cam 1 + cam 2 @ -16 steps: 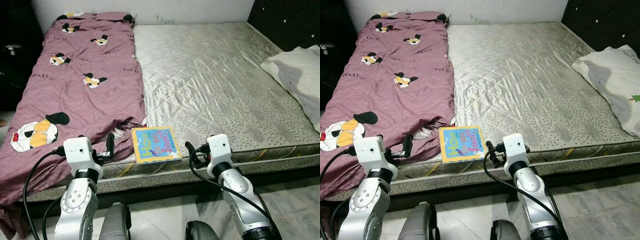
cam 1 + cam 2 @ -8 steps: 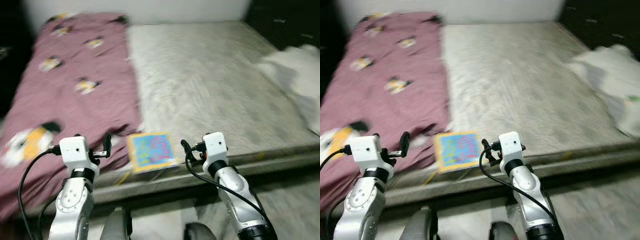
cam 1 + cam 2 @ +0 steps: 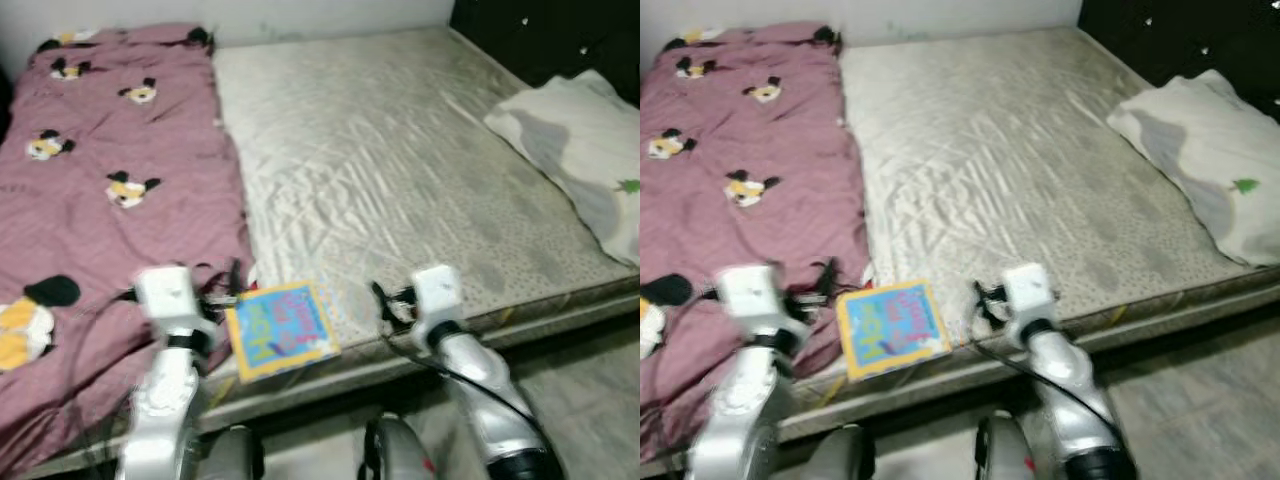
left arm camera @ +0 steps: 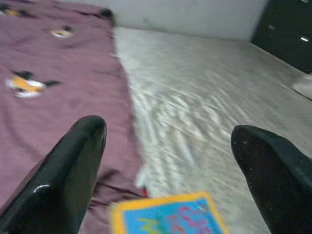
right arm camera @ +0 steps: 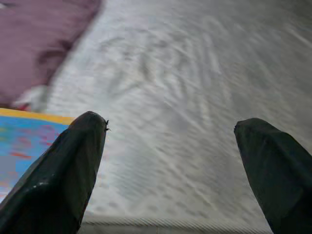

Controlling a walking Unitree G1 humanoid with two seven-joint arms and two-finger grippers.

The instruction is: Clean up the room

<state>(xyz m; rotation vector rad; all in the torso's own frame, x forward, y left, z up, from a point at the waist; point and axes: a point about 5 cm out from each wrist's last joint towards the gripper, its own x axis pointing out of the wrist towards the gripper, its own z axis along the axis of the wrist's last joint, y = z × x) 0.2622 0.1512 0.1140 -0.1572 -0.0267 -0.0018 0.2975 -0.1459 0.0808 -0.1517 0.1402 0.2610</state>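
Note:
A colourful children's book [image 3: 280,330] with a yellow border lies flat near the front edge of the bare grey mattress [image 3: 390,150]. My left gripper [image 3: 235,282] hovers just left of the book, open; the left wrist view shows its fingers [image 4: 73,161] wide apart above the book's top edge [image 4: 165,214]. My right gripper [image 3: 385,300] hangs just right of the book, open, and its wrist view has the book's corner [image 5: 29,136] beside one finger. Neither gripper holds anything.
A purple blanket [image 3: 90,190] with cartoon prints covers the left part of the mattress. A white pillow [image 3: 580,140] lies at the right edge. Dark furniture [image 3: 540,35] stands at the far right, with tiled floor [image 3: 600,380] in front of the bed.
The whole picture has shifted left, so the camera has turned right. Both grippers still flank the book, with the left one now closer to it.

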